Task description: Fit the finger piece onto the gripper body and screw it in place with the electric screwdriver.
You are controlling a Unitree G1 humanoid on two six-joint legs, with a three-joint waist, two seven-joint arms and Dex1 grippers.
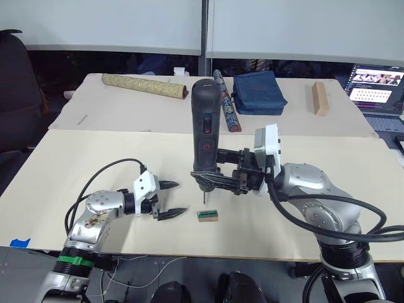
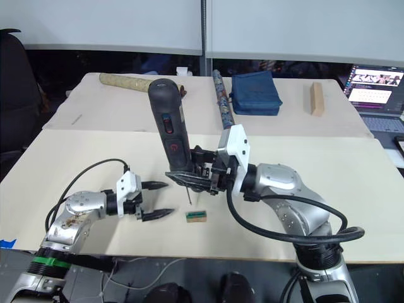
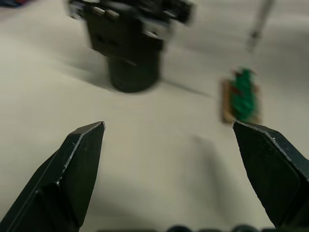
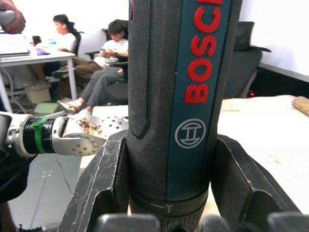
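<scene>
My right gripper (image 1: 211, 178) is shut on the electric screwdriver (image 1: 205, 126), a thick dark cylinder with red markings held upright over the middle of the table. Its thin bit (image 1: 203, 193) points down just above the tabletop. My left gripper (image 1: 182, 197) hovers open and empty to the left of the bit. In the left wrist view the gripper body (image 3: 130, 53), black with a round base, stands blurred on the table beyond my open fingers. A small green and brown block (image 1: 207, 216) lies just right of the left gripper. The finger piece is out of view.
At the back of the table lie a patterned rolled tube (image 1: 144, 85), a second thin tube (image 1: 226, 104), a blue pouch (image 1: 259, 92) and a wooden block (image 1: 320, 98). A laptop (image 1: 377, 88) sits at the far right. A dark chair (image 1: 12, 88) stands at the left.
</scene>
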